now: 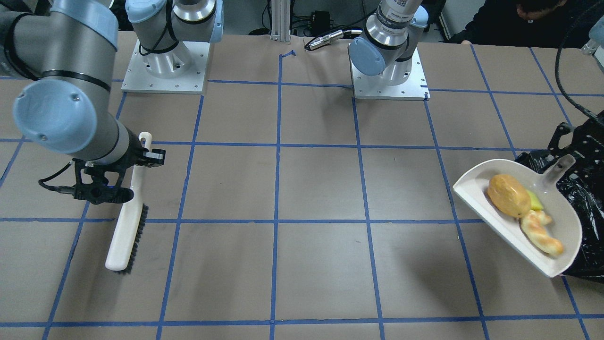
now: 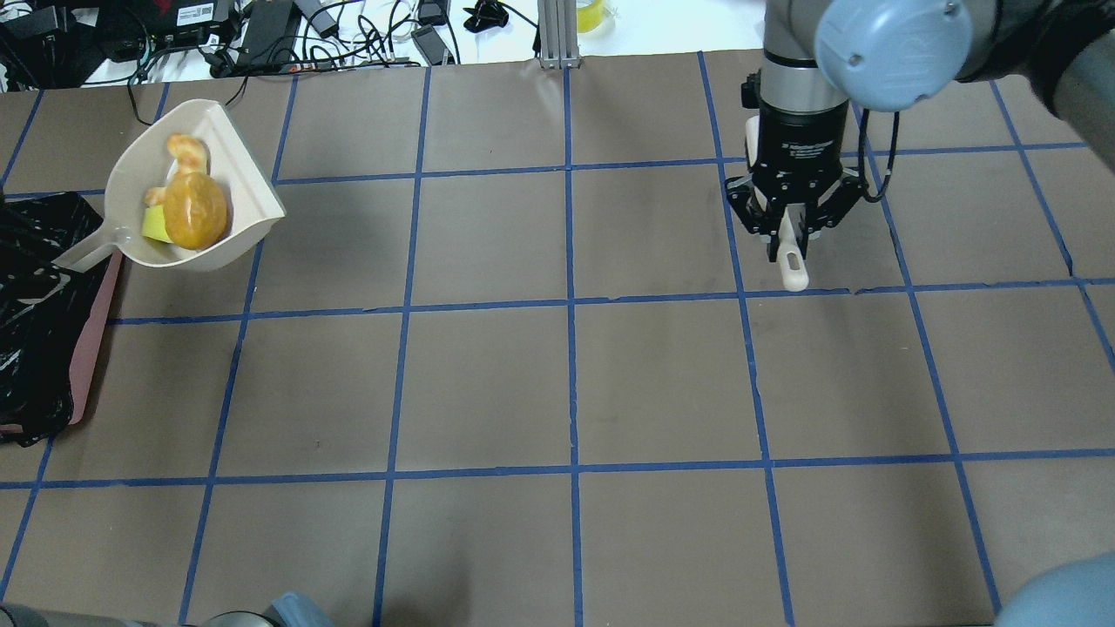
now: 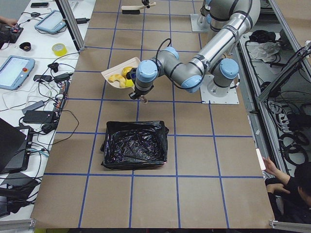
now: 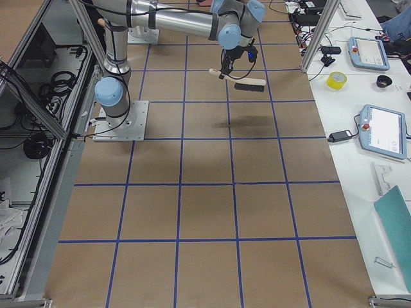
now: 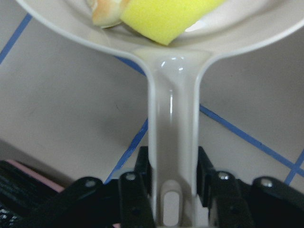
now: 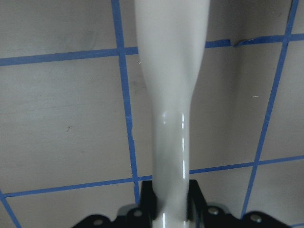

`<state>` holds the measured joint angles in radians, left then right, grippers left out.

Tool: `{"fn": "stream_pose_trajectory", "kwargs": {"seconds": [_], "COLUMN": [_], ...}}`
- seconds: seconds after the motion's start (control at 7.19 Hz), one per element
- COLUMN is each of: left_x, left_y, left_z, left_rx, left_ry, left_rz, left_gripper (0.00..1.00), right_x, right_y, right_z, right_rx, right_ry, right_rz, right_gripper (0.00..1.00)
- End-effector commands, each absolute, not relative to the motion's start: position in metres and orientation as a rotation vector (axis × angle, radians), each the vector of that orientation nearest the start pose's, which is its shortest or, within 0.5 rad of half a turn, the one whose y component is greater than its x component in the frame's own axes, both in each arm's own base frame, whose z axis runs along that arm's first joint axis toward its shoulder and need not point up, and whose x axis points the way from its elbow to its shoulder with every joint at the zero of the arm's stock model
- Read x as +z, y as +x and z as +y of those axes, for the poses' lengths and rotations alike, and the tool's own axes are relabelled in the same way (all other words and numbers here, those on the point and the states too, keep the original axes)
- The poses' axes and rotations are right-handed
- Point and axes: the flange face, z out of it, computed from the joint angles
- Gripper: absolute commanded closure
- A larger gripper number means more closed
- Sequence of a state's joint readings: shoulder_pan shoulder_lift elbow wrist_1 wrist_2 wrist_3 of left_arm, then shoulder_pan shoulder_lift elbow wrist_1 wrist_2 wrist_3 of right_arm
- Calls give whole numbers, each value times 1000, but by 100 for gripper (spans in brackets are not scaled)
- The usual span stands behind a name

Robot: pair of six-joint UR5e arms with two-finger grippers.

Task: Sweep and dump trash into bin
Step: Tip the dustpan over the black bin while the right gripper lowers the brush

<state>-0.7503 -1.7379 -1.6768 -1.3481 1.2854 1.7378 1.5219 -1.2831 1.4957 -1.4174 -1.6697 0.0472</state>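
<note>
Where the worktop (image 2: pixel 566 392) ends on the left, the bin (image 2: pixel 35 331) sits with its black bag crumpled over a pink wall. Just right of it the white dustpan (image 2: pixel 248 192) is held up off the surface. Its handle points back toward the bin's rim and is clamped at its end between the left fingers (image 5: pixel 144 166), one pressing on each side. All the trash lies inside the pan, ahead of those fingers and clear of them. The yellow sponge (image 2: pixel 154 226) is nearest the handle, the bread roll (image 2: pixel 195 211) rests against it, and the croissant (image 2: pixel 185 152) lies along the pan's side wall. None of it is in the bin. Well apart on the right, the right fingers (image 6: pixel 147 197) are closed narrow on the white handle of the brush (image 1: pixel 126 231). It hangs tilted with its black bristle head lowest, and in the right side view its shadow falls apart from it.
</note>
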Motion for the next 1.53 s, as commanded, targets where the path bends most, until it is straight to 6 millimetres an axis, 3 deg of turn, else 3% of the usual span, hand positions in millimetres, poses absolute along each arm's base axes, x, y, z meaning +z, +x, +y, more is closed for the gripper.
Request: {"fn": "stream_pose_trajectory", "kwargs": {"seconds": [0.0,0.14,0.28,0.42,0.56,0.7,1.11,1.39], "left_x": [391,397,402,418,422,418,436,448], "left_y": [357,397,427,451,470,490,507,496], "left_z": [-458,-437,-422,-415,-410,-399,-383,-409], "left_rx": [-314,-227,-103,-32,-11,6,327,466], "left_ry": [1247,1148,1089,1044,1009,975,1056,1114], "left_rz": [2938,2947,2939,2908,2903,2916,2744,2550], "left_gripper": [100,100,100,100,100,100,100,100], "right_x": [335,317,308,292,275,258,249,236], "right_y": [40,7,-27,-38,-55,-76,-78,-79], "right_z": [-576,-593,-598,-601,-598,-595,-593,-594], "right_rx": [663,621,611,593,549,494,463,499], "right_ry": [172,182,110,67,-43,-34,-28,-22], "right_rz": [3163,3207,3184,3182,3169,3179,3200,3188], "right_gripper": [100,100,100,100,100,100,100,98]}}
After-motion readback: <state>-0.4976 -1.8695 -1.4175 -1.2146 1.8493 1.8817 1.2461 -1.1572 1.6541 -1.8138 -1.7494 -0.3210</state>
